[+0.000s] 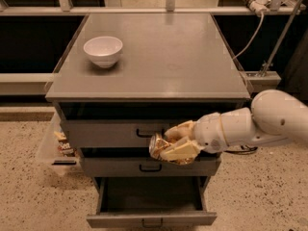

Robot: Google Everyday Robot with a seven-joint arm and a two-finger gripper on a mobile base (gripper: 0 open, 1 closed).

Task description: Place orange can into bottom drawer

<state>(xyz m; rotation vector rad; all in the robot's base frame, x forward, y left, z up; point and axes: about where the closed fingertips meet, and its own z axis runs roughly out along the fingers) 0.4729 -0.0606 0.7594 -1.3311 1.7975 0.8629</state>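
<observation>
The gripper (169, 147) hung above the bottom drawer (120, 220), level with the seam between the two closed drawers over it. Its cream fingers (179, 151) were pinched around the orange can (156, 146). The can sat in front of those upper faces, over about the middle of the bottom drawer's width. That drawer stood pulled out, its dark well open upward, bounded by its front lip and two side walls. The white arm (250, 124) reached in from beyond the drawer's right wall. A white bowl (103, 50) stood well above and behind the drawer, up on the left of the cabinet top (173, 61).
</observation>
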